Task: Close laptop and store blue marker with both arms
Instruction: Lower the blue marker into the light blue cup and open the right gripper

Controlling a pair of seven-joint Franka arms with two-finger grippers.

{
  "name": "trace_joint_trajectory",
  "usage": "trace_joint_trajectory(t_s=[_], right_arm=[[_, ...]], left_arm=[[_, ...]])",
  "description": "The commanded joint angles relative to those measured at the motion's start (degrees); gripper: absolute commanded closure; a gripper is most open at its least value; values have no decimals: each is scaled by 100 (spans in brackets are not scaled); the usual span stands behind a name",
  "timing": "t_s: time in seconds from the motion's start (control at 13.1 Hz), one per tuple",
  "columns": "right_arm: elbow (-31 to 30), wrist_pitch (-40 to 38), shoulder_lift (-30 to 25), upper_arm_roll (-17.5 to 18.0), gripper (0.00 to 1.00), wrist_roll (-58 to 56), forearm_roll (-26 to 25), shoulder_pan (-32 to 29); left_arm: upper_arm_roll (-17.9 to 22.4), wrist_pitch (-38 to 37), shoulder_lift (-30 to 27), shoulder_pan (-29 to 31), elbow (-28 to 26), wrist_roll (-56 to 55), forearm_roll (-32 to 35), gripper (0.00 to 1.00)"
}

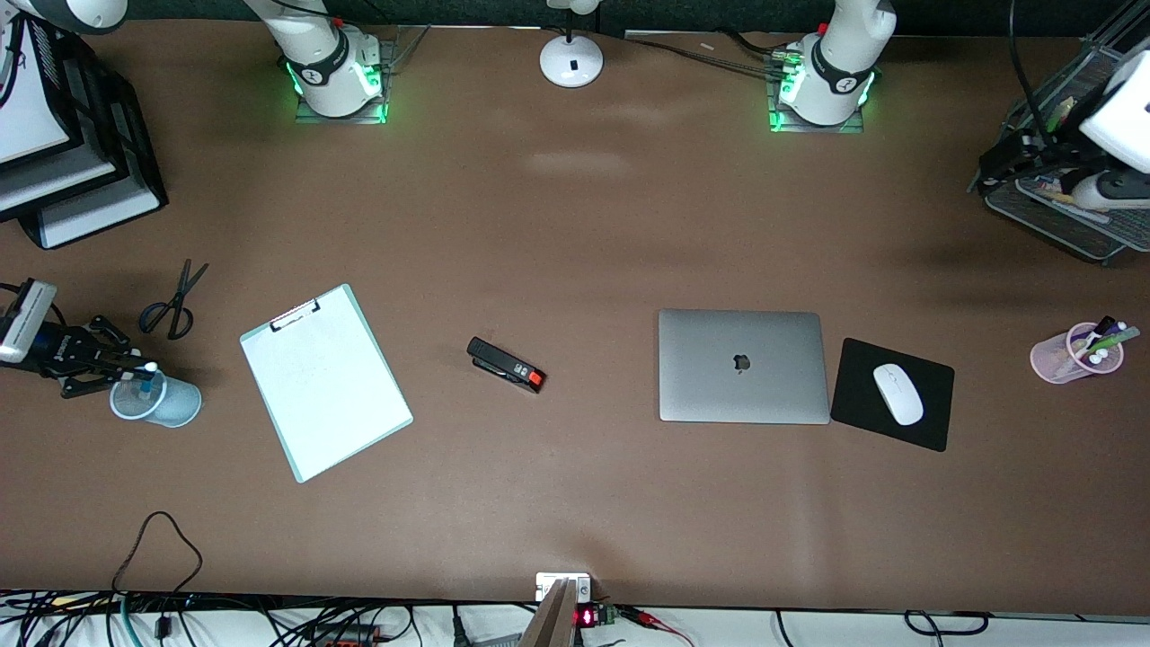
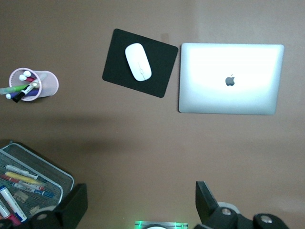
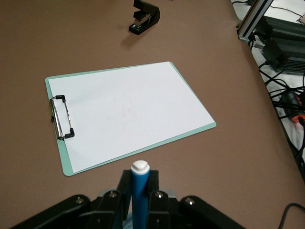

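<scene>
The laptop [image 1: 741, 366] lies closed on the table, lid up with its dark apple logo showing; it also shows in the left wrist view [image 2: 231, 78]. My right gripper [image 1: 142, 370] is over a light-blue mesh cup [image 1: 160, 403] at the right arm's end of the table. It is shut on the blue marker [image 3: 140, 191], held upright with the white tip up. The marker's lower end reaches into the cup [image 1: 144, 388]. My left gripper [image 2: 141, 200] is open and empty, up over the table beside the mesh tray [image 1: 1069, 220], well apart from the laptop.
A clipboard [image 1: 325, 381] with white paper and a black stapler [image 1: 506, 365] lie between the cup and the laptop, and scissors lie near the cup. A black mouse pad [image 1: 853, 404] with a white mouse [image 1: 897, 394] sits beside the laptop. A pink pen cup [image 1: 1078, 352] stands at the left arm's end.
</scene>
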Motion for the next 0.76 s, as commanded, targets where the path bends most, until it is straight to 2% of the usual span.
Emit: trace_joint_trajectory(t_s=[0.0,0.15,0.23,0.38,0.69], right_arm=[[217,-69,195,94,99,-161,111,-203],[217,-69,239,94,99,-205,111,-238],[217,-69,230,94,92,-179,111,-256],[217,-60,195,94,0,127,120,-256],[156,-139,-295,103,0,1900,-186,-142]], left_arm=[[-18,-47,320,110,365,164,95,0],[-131,-99,294,75,357,165,104,0],[-210,-169,276,66,348,173,104,0],[-508,-153,259,40,287,165,113,0],[-676,-135,276,57,278,165,34,0]])
